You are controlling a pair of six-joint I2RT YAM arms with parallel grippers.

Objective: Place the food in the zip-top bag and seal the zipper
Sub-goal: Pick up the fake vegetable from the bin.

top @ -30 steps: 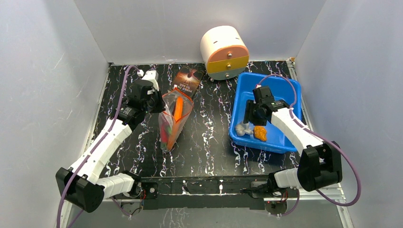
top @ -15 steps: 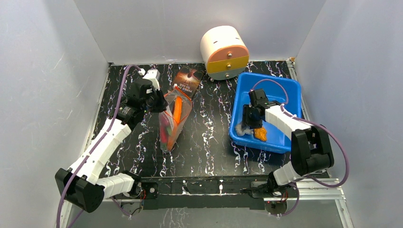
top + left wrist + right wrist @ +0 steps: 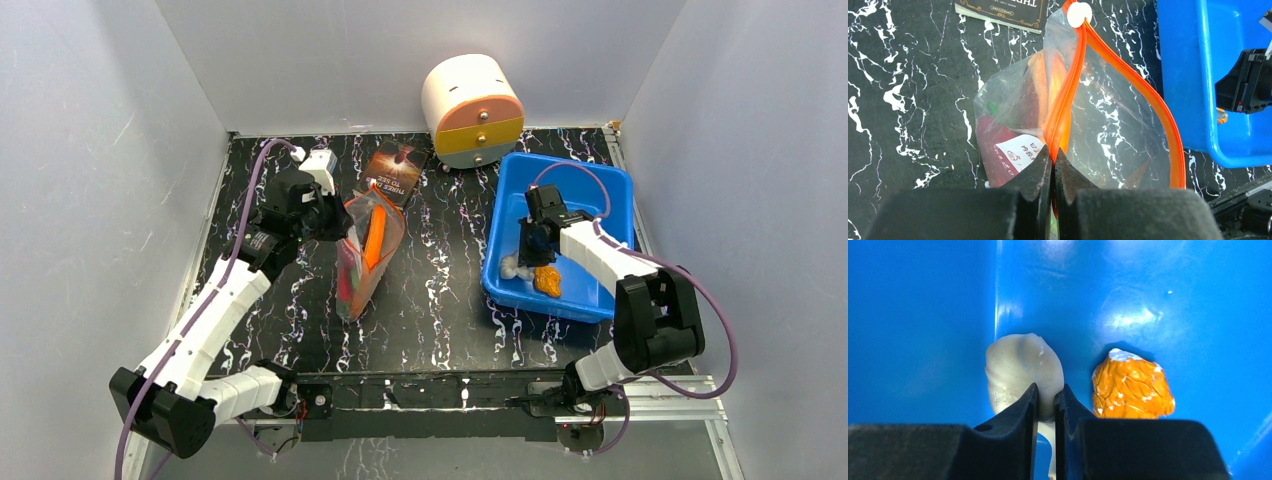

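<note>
**Item 1. Right jaws (image 3: 1046,390), near-left corner of the blue bin (image 3: 575,175).** Drawn in almost to touching, and they appear to pinch the lower edge of the white lump (image 3: 1023,367). A thin white stem shows in the slit between them.

**Item 2. Orange wrapped piece (image 3: 1132,385).** Loose on the bin floor, just beside the white lump and apart from it. The right arm is the nearer one. No other food can be made out in the bin.

**Item 3. Zip-top bag (image 3: 1118,130).** It lies on the surface (image 3: 440,290) to the robot's left of the bin, with bare surface between them. Its long axis runs near to far, closed end nearest. The two runs of the zipper (image 3: 1070,85) spread apart, so the mouth is unsealed.
- Contents: an orange-brown curved slice (image 3: 1040,75), a magenta piece (image 3: 993,142) carrying a white label, and a small green bit (image 3: 992,106).
- The white slider tab (image 3: 1079,14) sits at the far corner.

**Item 4. Left jaws (image 3: 1053,152).** Clamped tight on one zipper run, holding the mouth raised.
- Judgement: the lump must travel leftward from the bin, then down between the two orange runs.

**Item 5. Dark paperback book (image 3: 395,170).** Flat on the surface just beyond the bag.

**Item 6. Round drawer box (image 3: 472,110).** At the back wall.
</note>
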